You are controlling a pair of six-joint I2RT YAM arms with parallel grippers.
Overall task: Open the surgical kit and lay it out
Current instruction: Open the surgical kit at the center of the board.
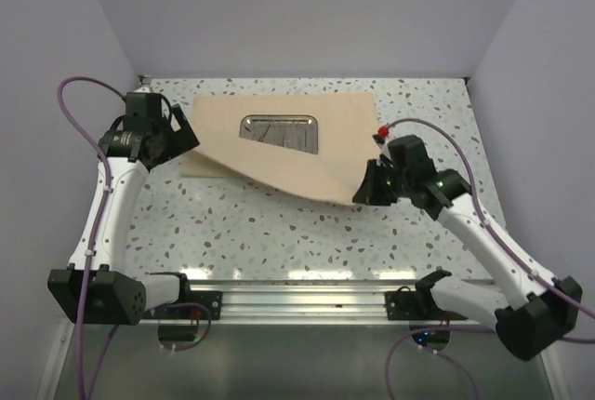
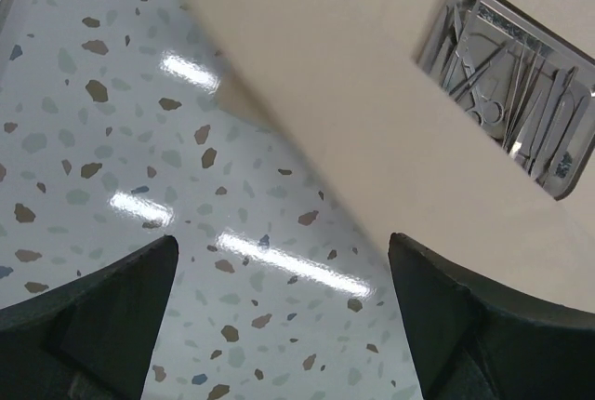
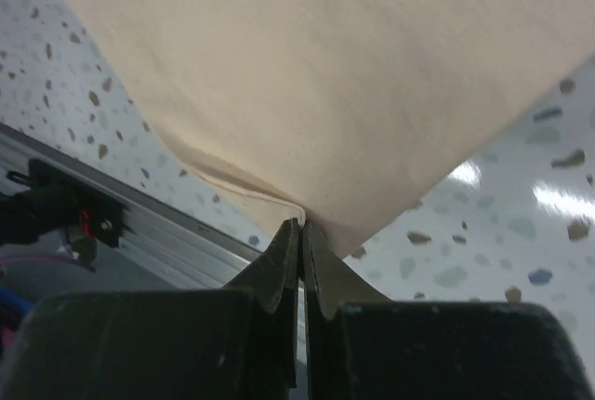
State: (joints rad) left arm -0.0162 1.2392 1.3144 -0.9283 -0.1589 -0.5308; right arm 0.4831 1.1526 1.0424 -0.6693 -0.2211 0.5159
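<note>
While the right pincer [image 3: 299, 233] is pinched tight on one corner of the wrap sheet [image 1: 279, 163], you're mid-unfold, not yet laying out. That corner is lifted off the desk [image 1: 279, 242] and drawn toward the near right, so the flap hangs as a slanted fold from the sheet's left side down to the pincer. The rest of the wrap lies flat toward the far edge, roughly centred between the left and right edges. The steel tray [image 1: 244, 126] sits in the middle of it. Its far part is exposed with the instruments [image 2: 502, 84] showing; its near part is under the raised flap. The left pincer [image 2: 279, 251] is spread wide and holds nothing. It hovers just off the sheet's left side over bare desk. My read of the next move: carry the held corner on toward the near edge until the flap clears the tray, then let go and let it drop. The pull is high and fast, and a tug could drag the tray along with the sheet. The left pincer looks placed to pin or take the left side if the wrap slides. Instruments come out only after the sheet is flat.
</note>
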